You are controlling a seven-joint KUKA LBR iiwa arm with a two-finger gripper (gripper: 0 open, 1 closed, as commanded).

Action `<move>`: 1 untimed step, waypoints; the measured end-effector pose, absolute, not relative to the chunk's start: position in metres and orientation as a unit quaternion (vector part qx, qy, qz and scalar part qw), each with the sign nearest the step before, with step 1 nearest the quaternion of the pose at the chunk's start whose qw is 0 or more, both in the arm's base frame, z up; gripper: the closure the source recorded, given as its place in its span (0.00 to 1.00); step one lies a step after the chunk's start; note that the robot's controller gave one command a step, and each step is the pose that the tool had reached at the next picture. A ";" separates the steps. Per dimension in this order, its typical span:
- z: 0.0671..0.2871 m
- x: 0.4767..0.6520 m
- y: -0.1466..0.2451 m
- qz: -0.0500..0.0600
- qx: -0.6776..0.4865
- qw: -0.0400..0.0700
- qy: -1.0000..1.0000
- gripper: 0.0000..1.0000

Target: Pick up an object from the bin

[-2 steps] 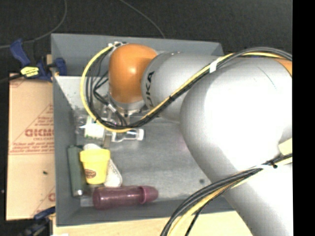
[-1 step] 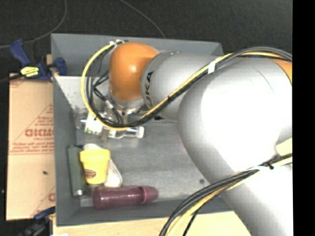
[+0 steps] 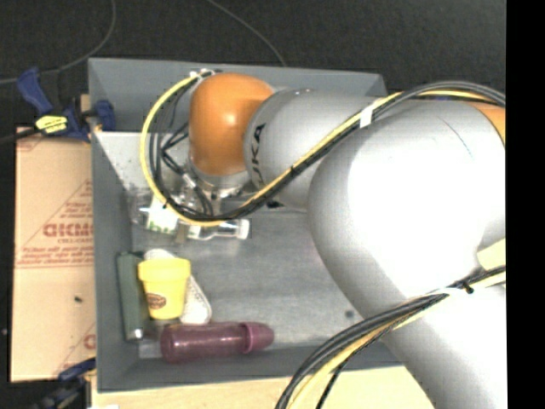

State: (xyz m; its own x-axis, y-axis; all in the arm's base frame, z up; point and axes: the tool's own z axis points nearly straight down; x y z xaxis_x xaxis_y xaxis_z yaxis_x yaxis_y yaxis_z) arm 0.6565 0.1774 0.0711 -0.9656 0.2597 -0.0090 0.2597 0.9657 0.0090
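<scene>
My gripper (image 3: 210, 196) hangs below the arm's wrist in the bin's left half, towards the back. Right under it lies a clear plastic bottle (image 3: 223, 228) on its side. A small green-and-white piece (image 3: 157, 221) lies at the bottle's left end, near the left wall. Whether the gripper touches the bottle is hidden by the wrist.
In the front left corner stand a yellow cup (image 3: 163, 286) with a white piece (image 3: 197, 303) behind it, a dark green bar (image 3: 129, 298) along the left wall, and a maroon cylinder (image 3: 218, 339) along the front wall. The arm covers the bin's right half.
</scene>
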 end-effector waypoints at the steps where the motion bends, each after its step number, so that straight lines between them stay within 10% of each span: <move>1: 0.121 0.659 0.177 0.006 0.131 0.009 0.991 1.00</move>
